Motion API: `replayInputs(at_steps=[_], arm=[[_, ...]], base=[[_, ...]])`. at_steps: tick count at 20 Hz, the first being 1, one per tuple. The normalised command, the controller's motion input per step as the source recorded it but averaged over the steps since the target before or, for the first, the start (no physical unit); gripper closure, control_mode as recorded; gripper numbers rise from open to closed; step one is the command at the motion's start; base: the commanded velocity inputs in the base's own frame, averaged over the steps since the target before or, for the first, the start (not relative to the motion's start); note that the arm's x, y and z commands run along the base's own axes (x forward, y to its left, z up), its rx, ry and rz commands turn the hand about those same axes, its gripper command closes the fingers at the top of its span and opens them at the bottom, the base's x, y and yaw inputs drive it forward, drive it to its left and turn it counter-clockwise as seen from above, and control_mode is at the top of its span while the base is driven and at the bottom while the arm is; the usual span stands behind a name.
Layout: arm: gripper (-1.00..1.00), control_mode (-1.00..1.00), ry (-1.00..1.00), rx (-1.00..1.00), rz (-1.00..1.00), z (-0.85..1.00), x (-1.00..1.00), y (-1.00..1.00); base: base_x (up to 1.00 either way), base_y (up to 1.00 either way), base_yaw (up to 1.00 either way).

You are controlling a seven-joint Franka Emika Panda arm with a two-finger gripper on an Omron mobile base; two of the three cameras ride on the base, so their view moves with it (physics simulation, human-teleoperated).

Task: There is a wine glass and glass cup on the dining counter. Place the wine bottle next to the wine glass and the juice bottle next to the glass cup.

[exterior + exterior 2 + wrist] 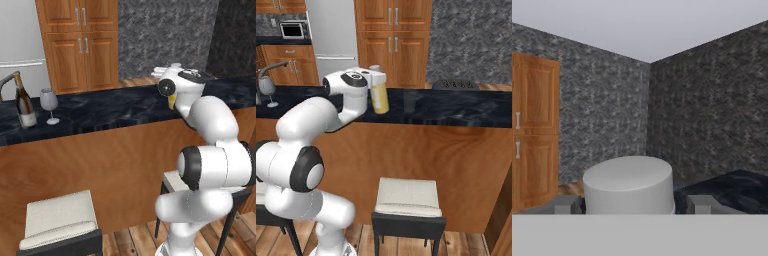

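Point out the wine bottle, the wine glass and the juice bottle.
wine bottle [24,102]: left base view, on its dark body.
wine glass [48,99]: left base view, on its bowl.
juice bottle [380,99]: right base view, on its yellow body.

Both base views look forward and down over the arm at the dining counter [120,107], one from behind-left, one from behind-right. The hand view sits level and very close behind the juice bottle [629,184], facing the far wall corner.
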Motion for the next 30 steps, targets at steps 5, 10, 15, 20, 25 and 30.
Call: replayInputs(at_steps=[5,10,15,20,25,30], arm=[[1.00,-1.00,0.01,0.00,0.00,0.00,0.21,-0.11],[1.00,-1.00,0.02,0.00,0.00,0.00,0.20,-0.12],[1.00,-1.00,0.00,0.00,0.00,0.00,0.18,-0.16],[1.00,-1.00,0.01,0.00,0.00,-0.06,0.15,-0.04],[1.00,-1.00,0.01,0.02,0.00,-0.13,0.13,-0.04],[1.00,-1.00,0.00,0.00,0.00,-0.15,0.14,0.00]], base=[[0.00,0.00,0.00],[0.00,0.00,0.00],[0.00,0.00,0.00],[0.00,0.00,0.00],[0.00,0.00,0.00],[0.00,0.00,0.00]])
